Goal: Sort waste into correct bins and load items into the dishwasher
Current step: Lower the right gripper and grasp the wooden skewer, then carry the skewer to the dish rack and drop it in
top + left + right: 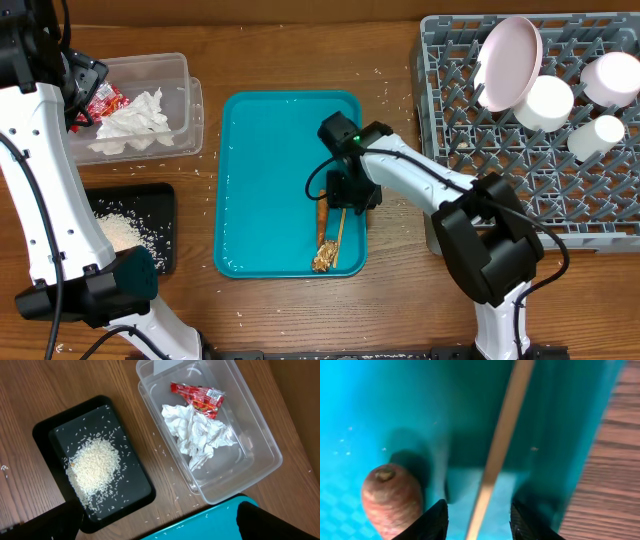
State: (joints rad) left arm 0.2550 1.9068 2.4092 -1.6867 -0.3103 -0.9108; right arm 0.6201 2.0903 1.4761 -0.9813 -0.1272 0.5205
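The right end effector (pixel 479 507) hangs low over the teal tray (pixel 260 180), jaws part open astride a thin wooden stick (pixel 502 440), gripping nothing yet. The carrot (pixel 392 495) lies just beside it on the tray; the brown scrap (pixel 327 258) sits near the tray's near right corner. Left of the tray, napkin (pixel 200 435) and wrapper (pixel 197 396) lie in the tub (pixel 260 455), rice (pixel 95 467) in the black tray (pixel 45 430), the left end effector (pixel 160 522) hovering above, wide open and empty. Clearing the tray's remaining waste looks the step in hand; next, the jaws must close squarely on the stick and lift.
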